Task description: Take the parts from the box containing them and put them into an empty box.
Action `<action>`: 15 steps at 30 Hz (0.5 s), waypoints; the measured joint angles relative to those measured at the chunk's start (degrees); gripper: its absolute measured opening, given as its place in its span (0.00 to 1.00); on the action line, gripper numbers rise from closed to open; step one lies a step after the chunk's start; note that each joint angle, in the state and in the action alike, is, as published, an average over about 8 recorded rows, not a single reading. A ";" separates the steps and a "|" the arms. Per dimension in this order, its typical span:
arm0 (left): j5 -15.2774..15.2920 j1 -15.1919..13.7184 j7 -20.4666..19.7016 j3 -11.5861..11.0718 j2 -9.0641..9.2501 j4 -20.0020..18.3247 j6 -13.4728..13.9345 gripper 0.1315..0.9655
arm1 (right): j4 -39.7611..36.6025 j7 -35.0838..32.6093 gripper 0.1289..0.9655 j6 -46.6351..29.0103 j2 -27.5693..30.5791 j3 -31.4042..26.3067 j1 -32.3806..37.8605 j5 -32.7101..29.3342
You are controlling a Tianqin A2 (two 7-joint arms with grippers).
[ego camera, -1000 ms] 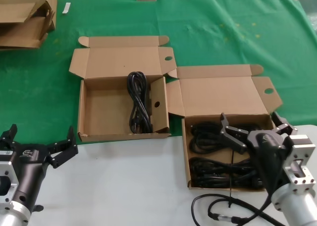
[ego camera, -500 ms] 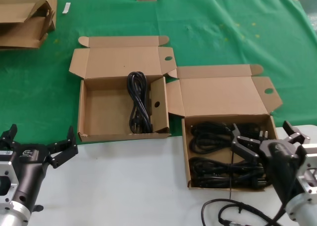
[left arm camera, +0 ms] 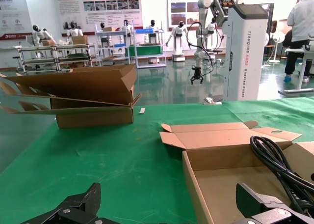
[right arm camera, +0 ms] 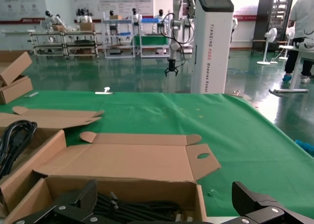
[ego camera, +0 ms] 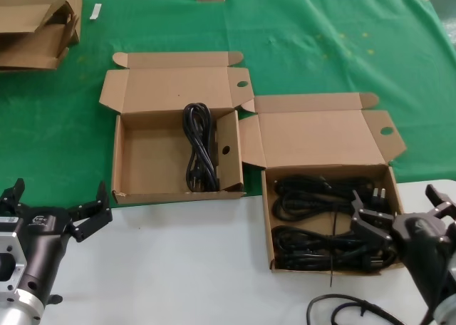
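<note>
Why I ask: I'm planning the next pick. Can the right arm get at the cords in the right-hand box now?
Probably yes. The right gripper is open at that box's near right corner; the lid is folded back and nothing covers the cords.

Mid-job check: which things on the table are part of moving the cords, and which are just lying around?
Part of the job:
- cords in the right box
- left box, one cord already inside
- right end effector, open beside the right box
- left end effector, open, parked near the table's front edge

Lying about:
- cardboard stack

Green table (ego camera: 320,47), 2 open boxes (ego camera: 153,164), (ego camera: 320,150)
</note>
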 joint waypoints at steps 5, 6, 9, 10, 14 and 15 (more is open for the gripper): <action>0.00 0.00 0.00 0.00 0.00 0.00 0.00 1.00 | 0.31 -1.57 1.00 -1.00 -0.12 1.22 -0.74 0.96; 0.00 0.00 0.00 0.00 0.00 0.00 0.00 1.00 | 0.33 -1.67 1.00 -1.06 -0.13 1.29 -0.78 1.02; 0.00 0.00 0.00 0.00 0.00 0.00 0.00 1.00 | 0.35 -1.75 1.00 -1.11 -0.13 1.35 -0.82 1.07; 0.00 0.00 0.00 0.00 0.00 0.00 0.00 1.00 | 0.35 -1.76 1.00 -1.12 -0.13 1.36 -0.82 1.08; 0.00 0.00 0.00 0.00 0.00 0.00 0.00 1.00 | 0.35 -1.76 1.00 -1.12 -0.13 1.36 -0.82 1.08; 0.00 0.00 0.00 0.00 0.00 0.00 0.00 1.00 | 0.35 -1.76 1.00 -1.12 -0.13 1.36 -0.82 1.08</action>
